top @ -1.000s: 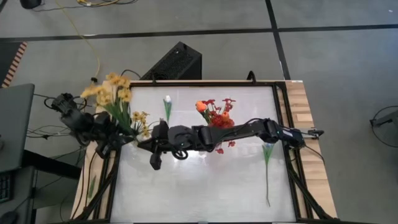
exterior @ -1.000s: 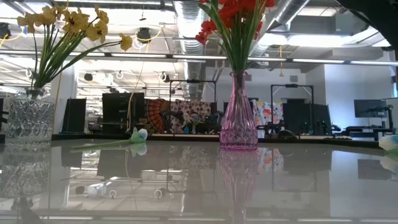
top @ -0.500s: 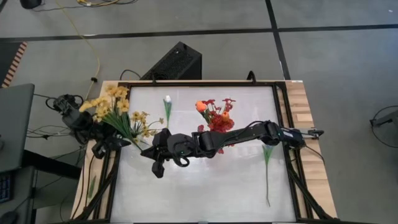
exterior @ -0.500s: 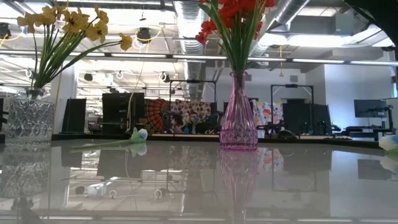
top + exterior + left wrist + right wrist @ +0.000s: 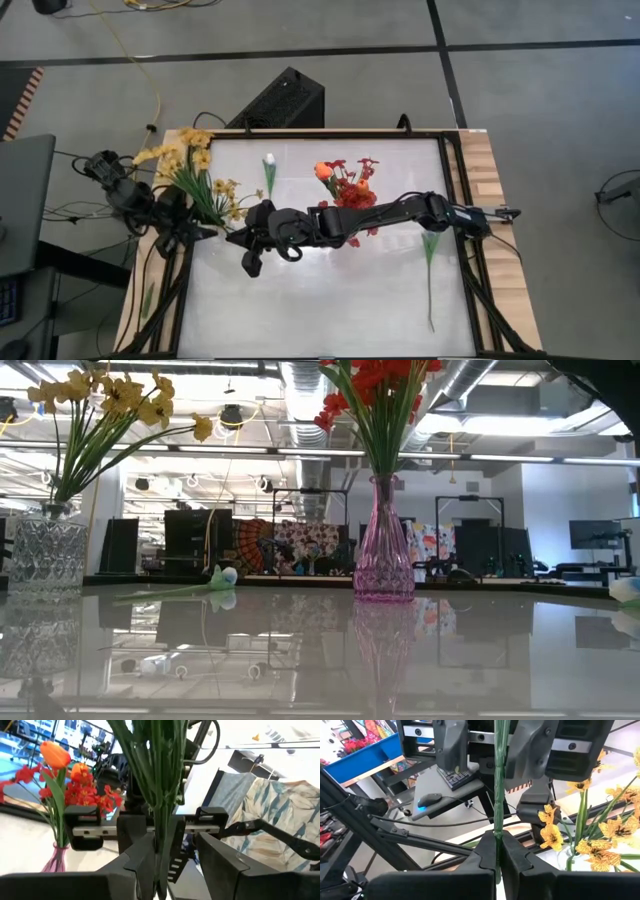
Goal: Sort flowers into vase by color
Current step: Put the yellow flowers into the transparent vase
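My right gripper point(image 5: 238, 236) reaches across to the table's left part and is shut on the green stem of a yellow blossom spray point(image 5: 180, 155). My left gripper point(image 5: 200, 228) faces it at the left edge, open. Its fingers point(image 5: 451, 747) stand on either side of the same stem, and I see no touch. More yellow flowers point(image 5: 580, 835) stand in a clear cut-glass vase point(image 5: 45, 550). Red sprays and an orange tulip point(image 5: 322, 171) stand in a pink vase point(image 5: 383, 550). A white tulip point(image 5: 269, 172) lies flat on the table. My right gripper pinches the yellow spray's stem point(image 5: 498, 827) between its two fingers. The fingers come level from the table's right and lie across the stem. The stem runs up past the fingers and between the left gripper's open fingers. Its lower end is hidden by my own fingers.
Another green-stemmed flower point(image 5: 430, 270) lies along the table's right side, and its white bud shows in the low view point(image 5: 625, 590). The glossy white table has a dark frame point(image 5: 455, 200). A black box point(image 5: 285, 100) stands beyond the far edge.
My right gripper has moved slightly toward the near edge and back with the stem. The yellow blossoms have swung toward the near-left and then partly back toward the far edge. The vases and the flowers lying on the table have not moved.
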{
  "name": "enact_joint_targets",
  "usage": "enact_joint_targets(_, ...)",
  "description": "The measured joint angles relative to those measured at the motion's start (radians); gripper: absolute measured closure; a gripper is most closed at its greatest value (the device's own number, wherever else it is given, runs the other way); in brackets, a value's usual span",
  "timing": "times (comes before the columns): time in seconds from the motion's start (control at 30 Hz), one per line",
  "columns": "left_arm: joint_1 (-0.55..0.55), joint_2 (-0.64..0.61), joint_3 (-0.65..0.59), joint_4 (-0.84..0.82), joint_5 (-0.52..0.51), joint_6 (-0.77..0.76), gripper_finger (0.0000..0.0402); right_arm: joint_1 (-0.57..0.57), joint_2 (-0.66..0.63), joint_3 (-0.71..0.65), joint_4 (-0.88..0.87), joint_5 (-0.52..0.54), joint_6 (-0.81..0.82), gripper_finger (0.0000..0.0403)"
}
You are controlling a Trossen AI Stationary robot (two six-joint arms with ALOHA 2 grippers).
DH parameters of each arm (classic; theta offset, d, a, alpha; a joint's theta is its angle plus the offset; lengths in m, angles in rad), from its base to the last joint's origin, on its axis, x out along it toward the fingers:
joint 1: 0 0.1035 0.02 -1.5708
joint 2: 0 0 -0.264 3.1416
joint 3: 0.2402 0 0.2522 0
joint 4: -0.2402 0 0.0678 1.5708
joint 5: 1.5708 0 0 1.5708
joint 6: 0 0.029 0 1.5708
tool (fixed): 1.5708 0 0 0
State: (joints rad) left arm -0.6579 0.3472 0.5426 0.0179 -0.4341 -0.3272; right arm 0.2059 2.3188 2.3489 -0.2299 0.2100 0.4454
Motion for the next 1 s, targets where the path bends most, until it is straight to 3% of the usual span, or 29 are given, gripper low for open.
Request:
enact_joint_targets(0.2, 0.0, -0.001, 0.0, -0.003, -0.039, 0.008, 0.0291, 0.001, 0.0, 0.0, -0.003, 0.0, 0.0, 0.0375)
enact_joint_targets(0.37, 0.0, -0.001, 0.0, -0.007, -0.068, 0.017, 0.0374, 0.001, 0.0, 0.0, -0.004, 0.0, 0.001, 0.0368)
enact_joint_targets(0.67, 0.0, -0.007, 0.001, -0.022, -0.044, 0.013, 0.0399, -0.005, 0.0, 0.0, -0.001, -0.001, 0.001, 0.022)
enact_joint_targets(0.77, 0.0, -0.03, 0.037, -0.124, -0.049, 0.007, 0.0399, -0.006, 0.0, 0.0, -0.001, -0.003, 0.001, 0.0177)
enact_joint_targets(1.0, 0.0, -0.096, 0.213, -0.393, -0.076, 0.03, 0.04, -0.002, 0.0, 0.0, -0.001, -0.075, 0.003, 0.0144)
